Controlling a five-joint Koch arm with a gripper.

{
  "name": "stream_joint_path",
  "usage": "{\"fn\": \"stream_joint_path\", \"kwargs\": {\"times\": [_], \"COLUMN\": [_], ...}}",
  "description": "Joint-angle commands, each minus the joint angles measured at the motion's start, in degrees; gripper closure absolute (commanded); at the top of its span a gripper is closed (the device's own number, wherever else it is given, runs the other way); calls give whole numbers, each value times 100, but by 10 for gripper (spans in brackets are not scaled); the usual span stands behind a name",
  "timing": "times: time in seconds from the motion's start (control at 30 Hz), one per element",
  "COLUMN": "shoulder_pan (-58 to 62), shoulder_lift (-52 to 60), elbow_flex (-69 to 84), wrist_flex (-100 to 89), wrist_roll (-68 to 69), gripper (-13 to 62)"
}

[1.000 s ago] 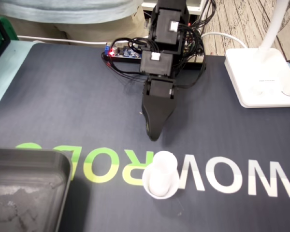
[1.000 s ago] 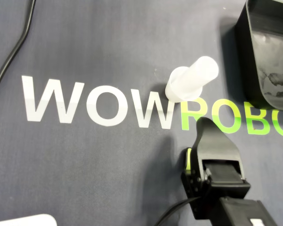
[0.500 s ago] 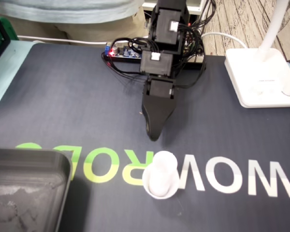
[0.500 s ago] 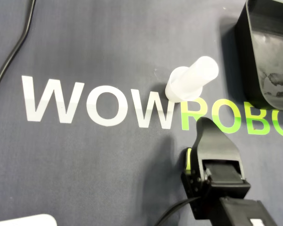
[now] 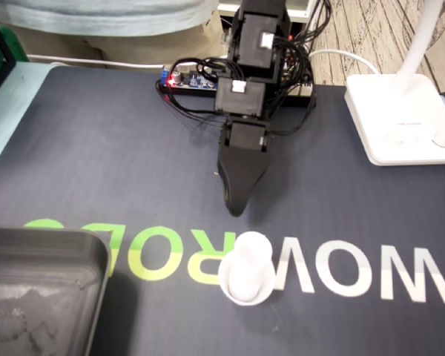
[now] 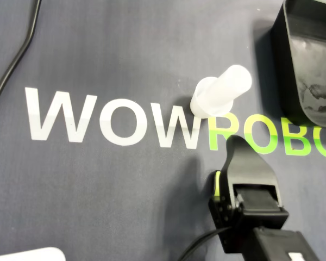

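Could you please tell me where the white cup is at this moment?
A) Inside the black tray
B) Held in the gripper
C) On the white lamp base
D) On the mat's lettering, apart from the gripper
D: the white cup stands on the printed letters of the mat. Bare mat separates it from the gripper, and it is outside the black tray.

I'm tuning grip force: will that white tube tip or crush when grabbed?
The tube looks thin and translucent, so probably light and perhaps squashable. It stands upright, taller than its flared foot is wide, so a sideways nudge from the gripper might tip it; its round body would then likely roll on the mat.
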Motion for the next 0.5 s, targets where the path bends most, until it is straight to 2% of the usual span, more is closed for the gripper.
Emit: {"fn": "stream_joint_path", "kwargs": {"times": [0.0,0.47], "shoulder_pan": [18,105], "shoulder_lift": [448,448], "elbow_flex": [-88,-1178], "wrist_flex": [-220,-193], "wrist_roll": [-35,-255], "gripper": [156,158]}}
